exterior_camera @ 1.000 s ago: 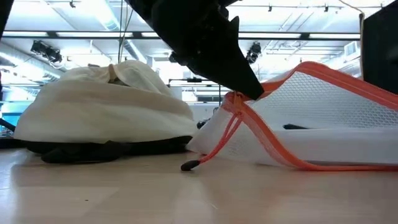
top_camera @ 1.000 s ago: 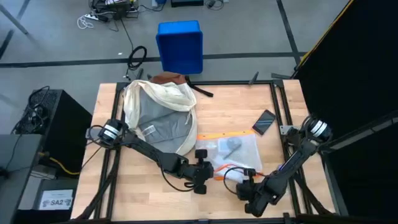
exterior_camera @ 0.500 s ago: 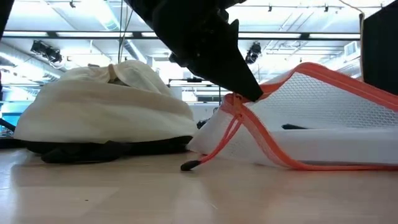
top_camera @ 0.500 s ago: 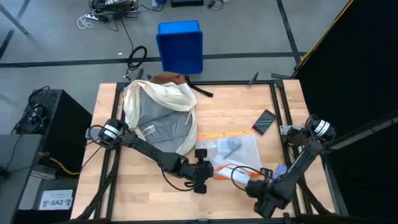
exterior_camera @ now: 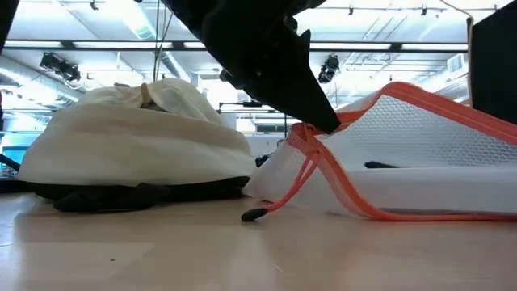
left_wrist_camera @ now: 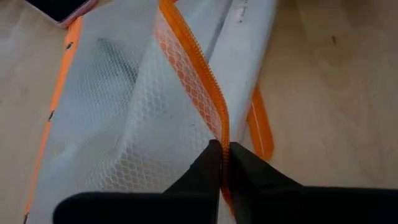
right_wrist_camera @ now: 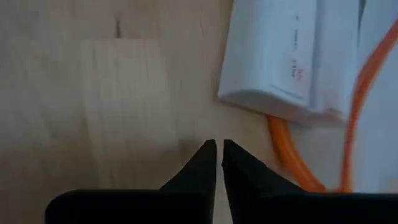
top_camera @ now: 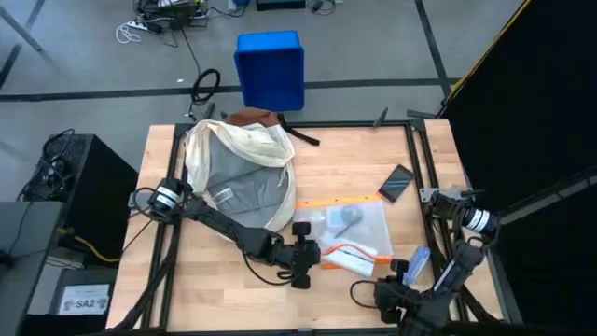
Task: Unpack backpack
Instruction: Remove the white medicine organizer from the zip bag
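A dark phone [top_camera: 396, 182] lies on the wooden table [top_camera: 345, 163] — blue bin [top_camera: 270, 68] beyond.

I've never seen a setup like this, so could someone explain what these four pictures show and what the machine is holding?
It is one table with two dark robot arms, seen from four cameras: above, at table level, and one on each wrist. On the wooden table lie a cream backpack, a phone and a clear mesh pouch with orange edges. The left gripper pinches the pouch's orange zipper edge, lifting it like a tent. The right gripper holds nothing; it is shut over bare wood beside a white box.
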Controlling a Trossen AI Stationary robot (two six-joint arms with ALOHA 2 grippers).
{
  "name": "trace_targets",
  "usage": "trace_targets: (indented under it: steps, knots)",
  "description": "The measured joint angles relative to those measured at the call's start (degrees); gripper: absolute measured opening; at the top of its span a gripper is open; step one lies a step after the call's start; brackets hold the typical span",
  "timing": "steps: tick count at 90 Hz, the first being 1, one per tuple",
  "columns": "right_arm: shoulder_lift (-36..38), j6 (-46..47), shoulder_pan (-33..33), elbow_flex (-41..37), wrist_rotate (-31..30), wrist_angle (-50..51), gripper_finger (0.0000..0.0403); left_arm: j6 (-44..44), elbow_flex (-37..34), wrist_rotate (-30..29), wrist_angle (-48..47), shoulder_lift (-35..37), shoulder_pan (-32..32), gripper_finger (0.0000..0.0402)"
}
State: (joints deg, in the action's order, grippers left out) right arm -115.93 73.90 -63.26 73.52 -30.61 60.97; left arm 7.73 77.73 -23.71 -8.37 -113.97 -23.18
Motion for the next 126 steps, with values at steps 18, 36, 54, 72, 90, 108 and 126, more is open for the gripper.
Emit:
trace_targets:
  steps: [18, 36, 54, 72, 90, 108, 126]
  knots:
    - [-0.25, -1.35, 0.73, -0.22, 1.07, 0.43, 0.0013, 0.02, 0.00, 0.32, -0.20, 0.00, 0.05, 0.0000]
    - [-0.23, -6.90, 1.78, -0.22, 4.43, 0.48, 0.0083, 0.04, 0.00, 1.34, -0.29, 0.00, 0.40, 0.0000]
    - [0.01, -14.24, 3.05, -0.15, 4.28, 1.24, 0.0182, 0.04, 0.00, 1.49, -0.31, 0.00, 0.44, 0.0000]
    - [0.02, -19.86, 3.96, -0.01, 0.20, 1.09, 0.0272, 0.04, 0.00, 1.51, -0.31, 0.00, 0.44, 0.0000]
    - [-0.12, -26.93, 5.45, 0.70, -4.38, -1.74, 0.0341, 0.04, 0.00, 1.51, -0.36, 0.00, 0.52, 0.0000]
    - [-0.12, -34.20, 8.73, 0.79, -7.35, -3.13, 0.0371, 0.07, 0.00, 1.55, -0.36, 0.00, 0.70, 0.0000]
    - [-0.25, -39.95, 12.74, 0.46, -9.49, -3.63, 0.0375, 0.09, 0.00, 2.70, -0.36, 0.00, 0.70, 0.0000]
